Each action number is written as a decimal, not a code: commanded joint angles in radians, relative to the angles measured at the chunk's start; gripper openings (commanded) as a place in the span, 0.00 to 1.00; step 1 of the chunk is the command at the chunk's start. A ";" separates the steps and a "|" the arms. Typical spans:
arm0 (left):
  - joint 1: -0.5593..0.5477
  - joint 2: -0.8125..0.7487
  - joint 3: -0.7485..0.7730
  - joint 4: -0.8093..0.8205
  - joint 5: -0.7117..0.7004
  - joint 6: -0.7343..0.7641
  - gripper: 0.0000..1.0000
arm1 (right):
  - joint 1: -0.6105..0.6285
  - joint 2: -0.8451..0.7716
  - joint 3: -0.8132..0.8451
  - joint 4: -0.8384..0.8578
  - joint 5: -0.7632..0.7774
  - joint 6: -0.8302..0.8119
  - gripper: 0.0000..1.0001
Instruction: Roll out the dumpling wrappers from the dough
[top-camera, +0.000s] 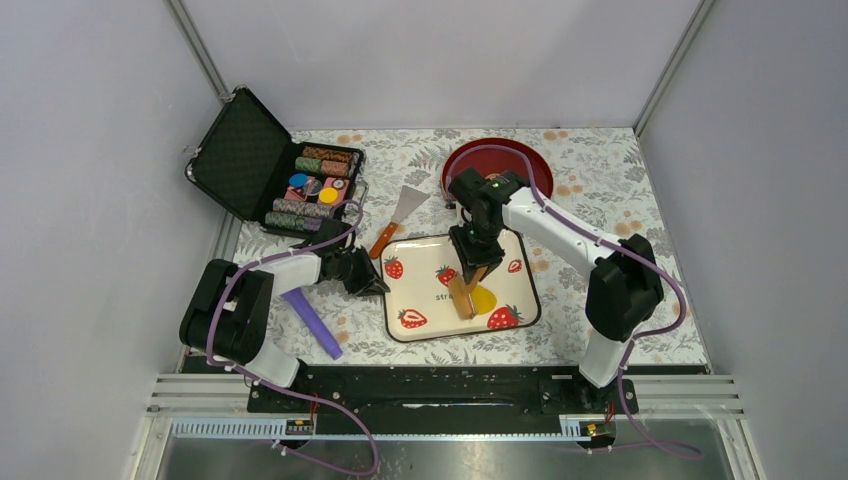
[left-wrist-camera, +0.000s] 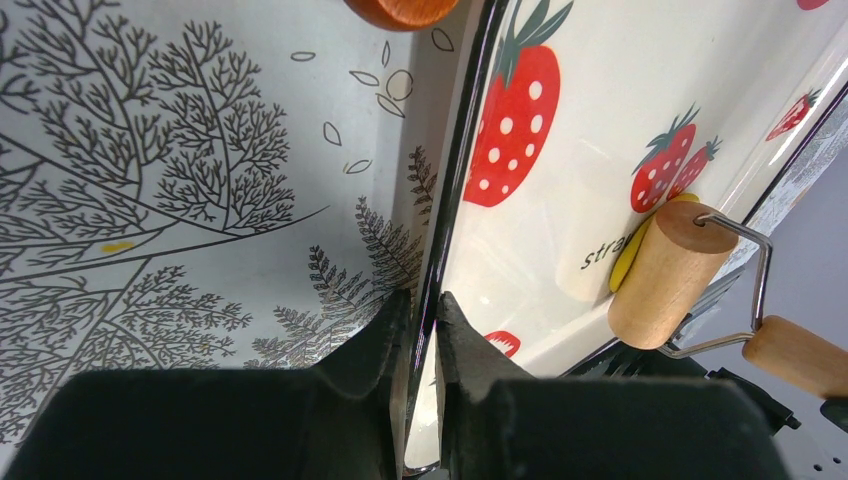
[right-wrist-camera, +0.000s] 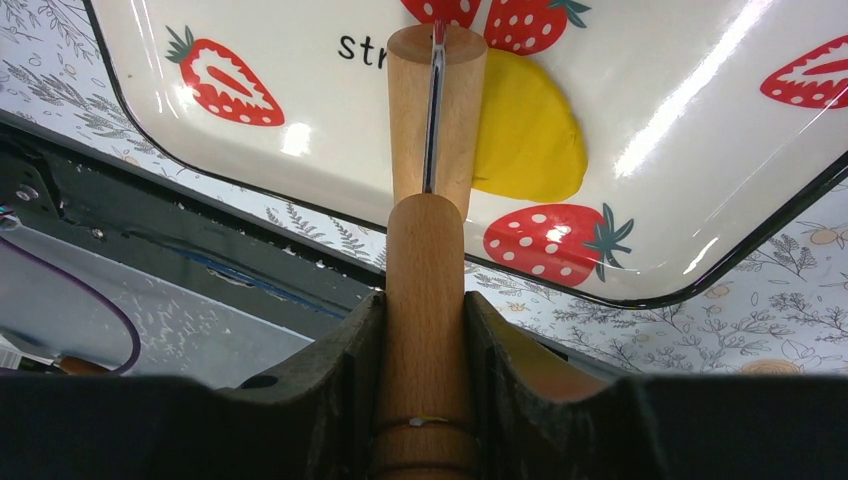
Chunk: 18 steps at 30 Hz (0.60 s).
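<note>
the dough (right-wrist-camera: 525, 140) is 1 soft, bright-yellow, putty-like patch, pressed into a smooth half-moon. it lies right of centre in the top view, on the lower right part of the tray (top-camera: 515, 290), just above a printed strawberry. it looks light, limp and easily torn or smeared, and likely to stick to wood or glaze. i would not pinch it. better to work it with the roller and, if it must be lifted, get under a thin edge.

the roller (right-wrist-camera: 435, 110) is a plain, matt wooden cylinder on a wire yoke, and its side covers the dough's left edge. the right gripper (right-wrist-camera: 425, 320) is clenched around the roller's round wooden handle (right-wrist-camera: 425, 260), low in the right wrist view.

the tray is glossy and hard, white with red strawberries and a dark rim, and probably slides on the floral-print worktop (top-camera: 600, 180). the left gripper (left-wrist-camera: 422, 310) is pinched tight on its left rim, at the bottom centre of the left wrist view, which should steady it.
</note>
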 joint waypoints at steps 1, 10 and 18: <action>0.024 0.048 -0.050 -0.081 -0.195 0.031 0.00 | 0.009 0.060 -0.072 -0.006 0.038 0.004 0.00; 0.023 0.048 -0.052 -0.082 -0.195 0.031 0.00 | 0.011 0.081 -0.198 0.007 0.091 -0.003 0.00; 0.024 0.047 -0.051 -0.082 -0.194 0.031 0.00 | -0.003 0.121 -0.246 0.051 0.037 -0.011 0.00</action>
